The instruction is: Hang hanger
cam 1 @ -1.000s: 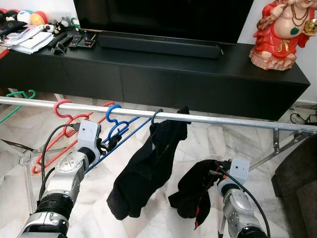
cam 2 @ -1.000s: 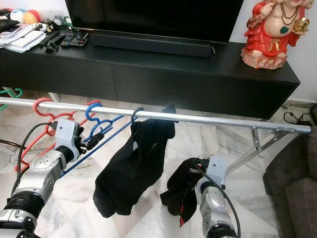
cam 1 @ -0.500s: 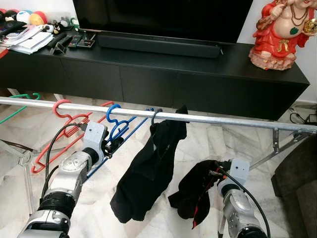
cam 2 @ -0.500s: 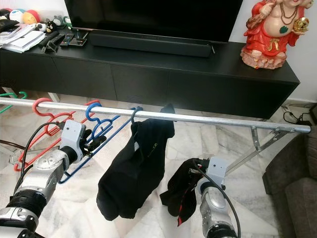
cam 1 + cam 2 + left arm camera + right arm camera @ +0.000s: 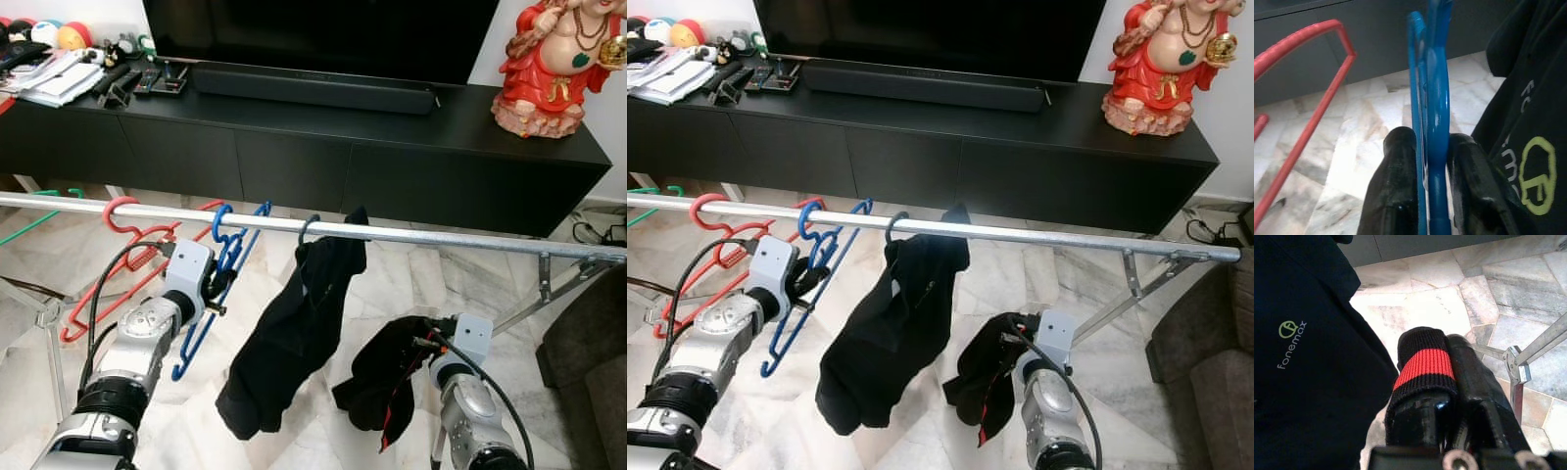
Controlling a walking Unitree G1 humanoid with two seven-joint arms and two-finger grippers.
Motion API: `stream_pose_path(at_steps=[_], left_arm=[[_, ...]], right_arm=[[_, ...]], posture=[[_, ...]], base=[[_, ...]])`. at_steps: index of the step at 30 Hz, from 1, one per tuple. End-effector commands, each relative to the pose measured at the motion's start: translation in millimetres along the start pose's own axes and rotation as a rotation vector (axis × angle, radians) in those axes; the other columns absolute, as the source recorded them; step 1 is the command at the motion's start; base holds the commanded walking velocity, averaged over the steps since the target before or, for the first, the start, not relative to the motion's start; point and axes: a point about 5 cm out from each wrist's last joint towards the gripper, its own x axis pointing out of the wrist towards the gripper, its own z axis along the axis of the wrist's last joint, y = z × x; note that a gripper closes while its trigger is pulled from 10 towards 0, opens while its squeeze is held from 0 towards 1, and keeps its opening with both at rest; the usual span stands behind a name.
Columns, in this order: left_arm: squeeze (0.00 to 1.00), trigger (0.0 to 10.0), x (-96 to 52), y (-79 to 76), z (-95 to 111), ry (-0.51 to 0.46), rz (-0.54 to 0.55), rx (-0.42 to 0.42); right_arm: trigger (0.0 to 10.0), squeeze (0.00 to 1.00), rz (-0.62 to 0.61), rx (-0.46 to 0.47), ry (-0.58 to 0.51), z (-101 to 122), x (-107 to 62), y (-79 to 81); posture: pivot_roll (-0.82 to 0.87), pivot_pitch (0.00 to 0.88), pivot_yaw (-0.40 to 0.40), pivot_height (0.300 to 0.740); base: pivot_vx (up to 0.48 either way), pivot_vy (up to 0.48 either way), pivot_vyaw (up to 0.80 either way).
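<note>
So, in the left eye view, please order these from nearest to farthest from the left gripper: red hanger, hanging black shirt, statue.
1. Red hanger: on the rail just to the left of the left gripper, which is shut on the blue hanger.
2. Hanging black shirt: on the rail, to the gripper's right. Close to the red hanger's distance, so these two are hard to rank.
3. Statue: far right, on the black cabinet.

Right gripper (image 5: pixel 1442 382) has its fingers (image 5: pixel 1474 382) clamped tight on a black knit cuff with a red stripe (image 5: pixel 1425 363). Next to it hangs a black garment (image 5: pixel 1308 347) with a small green "fonemax" logo (image 5: pixel 1290 345). Behind there's marble floor (image 5: pixel 1415 303) and a metal rack leg (image 5: pixel 1528 357).
</note>
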Motion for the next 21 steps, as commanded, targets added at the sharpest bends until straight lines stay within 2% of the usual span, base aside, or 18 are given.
stream_pose_path(at_steps=[1, 4, 8, 15, 21], left_arm=[[0.0, 0.0, -2.6, 1.0, -9, 0.048, 0.006, 0.008], [0.0, 0.0, -4.0, 1.6, -12, 0.07, 0.027, 0.048], [0.0, 0.0, -4.6, 1.0, -13, 0.07, 0.04, 0.05], [0.0, 0.0, -6.8, -0.4, -5, -0.018, 0.095, 0.019], [0.0, 0.0, -20.5, -2.4, 2, -0.128, 0.129, -0.014]], right_arm=[[10.0, 0.0, -0.009, 0.002, 0.007, -3, -1.2, -1.6], [10.0, 0.0, -0.007, 0.001, 0.008, -3, -1.0, -0.9], [10.0, 0.0, -0.004, 0.001, 0.007, -3, -0.8, 0.2], [10.0, 0.0, -0.003, -0.001, 0.005, -2, -0.8, 0.0], [10.0, 0.0, -0.007, -0.005, 0.004, -3, -1.7, -2.3]], posture=[[0.05, 0.164, -0.02, 0.74], [0.05, 0.154, -0.02, 0.74], [0.05, 0.154, -0.02, 0.74], [0.05, 0.139, -0.02, 0.74], [0.05, 0.15, -0.024, 0.74]], base=[[0.0, 0.0, 0.0], [0.0, 0.0, 0.0], [0.0, 0.0, 0.0], [0.0, 0.0, 0.0], [0.0, 0.0, 0.0]])
